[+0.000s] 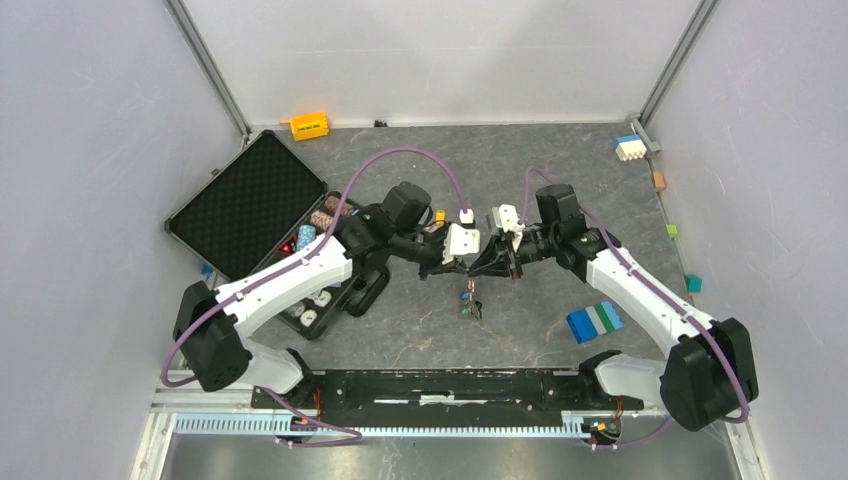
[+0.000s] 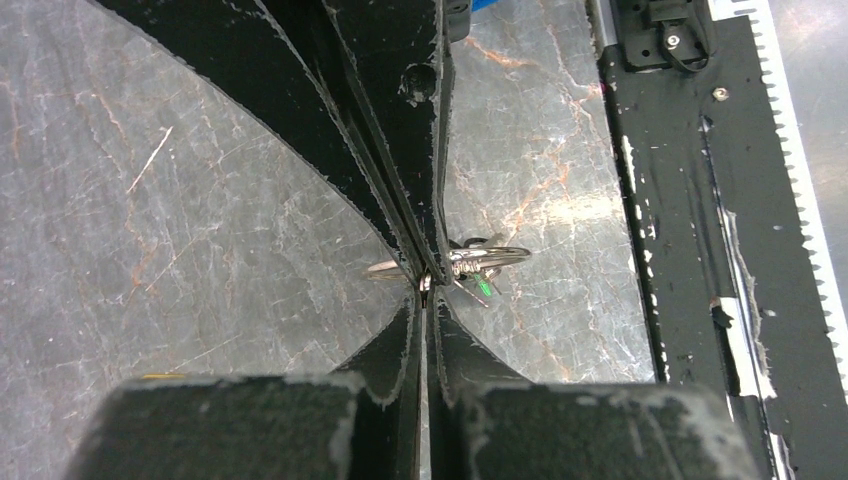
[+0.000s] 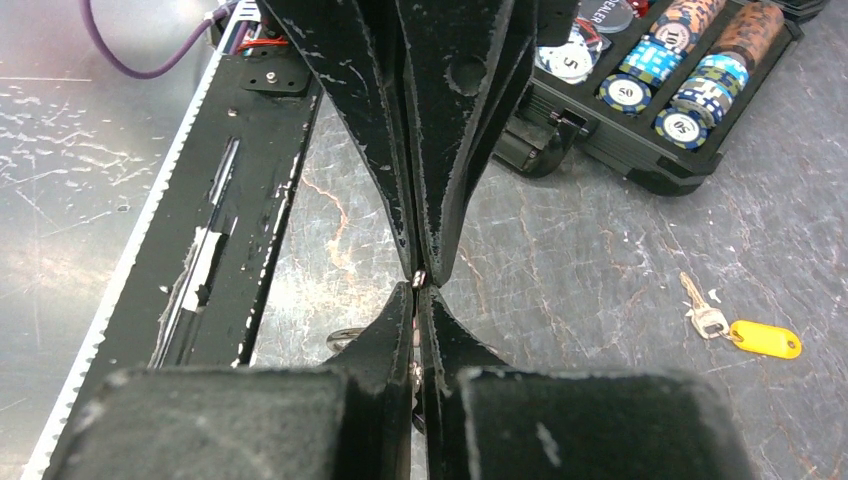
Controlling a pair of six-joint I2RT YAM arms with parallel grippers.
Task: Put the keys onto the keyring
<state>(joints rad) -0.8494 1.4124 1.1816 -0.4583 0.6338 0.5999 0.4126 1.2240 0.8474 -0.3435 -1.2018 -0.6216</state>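
Observation:
My left gripper (image 1: 458, 268) and right gripper (image 1: 473, 268) meet tip to tip above the table's middle. In the left wrist view the left gripper (image 2: 427, 283) is shut on the thin silver keyring (image 2: 490, 254), with a green-tagged key (image 2: 484, 288) hanging at it. In the right wrist view the right gripper (image 3: 418, 284) is shut on a thin silver piece that looks like a key (image 3: 415, 372); a bit of the keyring (image 3: 343, 338) shows to its left. A small bunch of keys (image 1: 470, 306) dangles under the tips. Another key with a yellow tag (image 3: 740, 336) lies loose on the table.
An open black case (image 1: 250, 200) with poker chips (image 3: 660, 90) lies at the left. A blue-green-white brick stack (image 1: 594, 321) sits at the right. An orange-yellow block (image 1: 309, 125) and a white-blue brick (image 1: 629, 147) stand at the back. The black rail (image 2: 700, 200) runs along the near edge.

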